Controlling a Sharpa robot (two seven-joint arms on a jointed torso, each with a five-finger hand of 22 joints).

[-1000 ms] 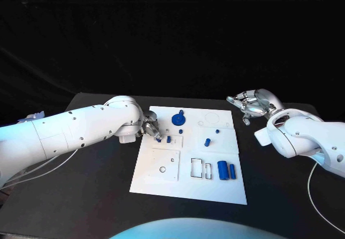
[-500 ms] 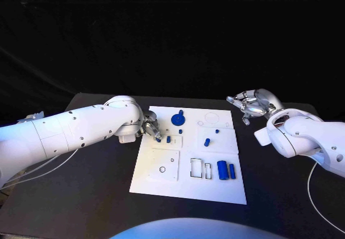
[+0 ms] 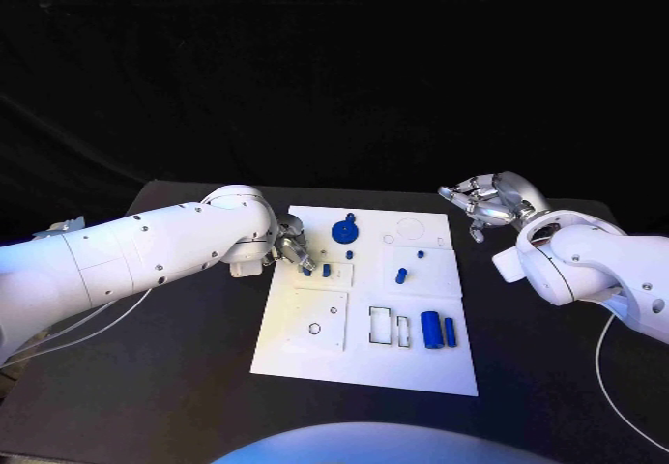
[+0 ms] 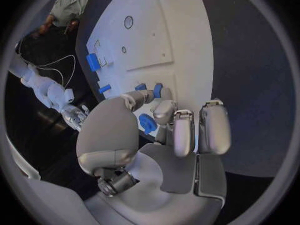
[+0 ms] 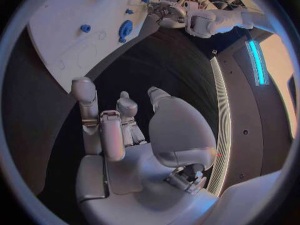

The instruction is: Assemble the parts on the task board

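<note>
The white task board (image 3: 365, 333) lies in the middle of the black table. On its far part lie a blue disc-shaped part (image 3: 344, 230) and two small blue pegs (image 3: 327, 271). My left hand (image 3: 293, 246) is at the board's left edge, fingertips down at the left peg (image 4: 140, 87). That peg shows between thumb and fingers; whether the hand holds it is unclear. Two blue cylinders (image 3: 431, 331) lie near the board's right edge. My right hand (image 3: 485, 203) hovers off the board's far right corner, fingers spread, holding nothing.
More small blue pieces (image 3: 400, 275) sit in the board's right half, and rectangular slots (image 3: 379, 325) lie beside the cylinders. Bare black table (image 3: 167, 367) flanks the board on both sides. A cable (image 3: 606, 367) runs along the table at the right.
</note>
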